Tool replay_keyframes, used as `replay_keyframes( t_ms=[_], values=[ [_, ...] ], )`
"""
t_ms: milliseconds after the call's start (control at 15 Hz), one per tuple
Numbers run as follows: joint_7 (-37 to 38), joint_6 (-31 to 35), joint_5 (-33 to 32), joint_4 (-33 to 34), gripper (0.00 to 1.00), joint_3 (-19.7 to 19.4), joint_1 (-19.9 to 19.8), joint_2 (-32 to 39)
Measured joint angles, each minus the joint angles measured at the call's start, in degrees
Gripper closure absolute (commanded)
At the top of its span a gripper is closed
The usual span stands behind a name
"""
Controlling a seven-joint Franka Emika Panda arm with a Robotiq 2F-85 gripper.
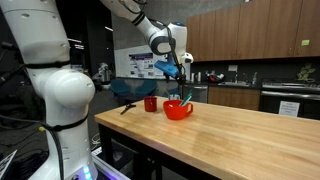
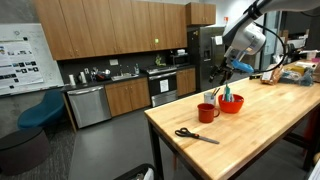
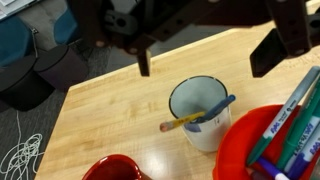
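- Pencil [image 3: 197, 117] leans slanted in the white cup [image 3: 207, 138]. In the wrist view its long axis runs from lower left to upper right.
- Its pink eraser end pokes out over the cup's rim at lower left, and a separate blue pen pokes out over the right rim.
- Gripper [image 3: 207, 58] hangs right above the cup, jaws spread wide, gripping nothing and touching nothing.
- Red bowl [image 3: 238, 140] of markers [image 3: 290, 115] sits just beside the cup, cut off by the frame edge.
- Red mug [image 3: 112, 168] is near the cup, and only its top shows.
- In the first exterior view the pencil is too small to make out.
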Motion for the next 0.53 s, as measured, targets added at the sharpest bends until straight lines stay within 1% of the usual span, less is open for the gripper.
replay_keyframes(
  t_ms=[533],
  values=[
    [8.01,-1.58,-0.08,-1.60,0.00,0.06,-0.04,0.02]
  ],
)
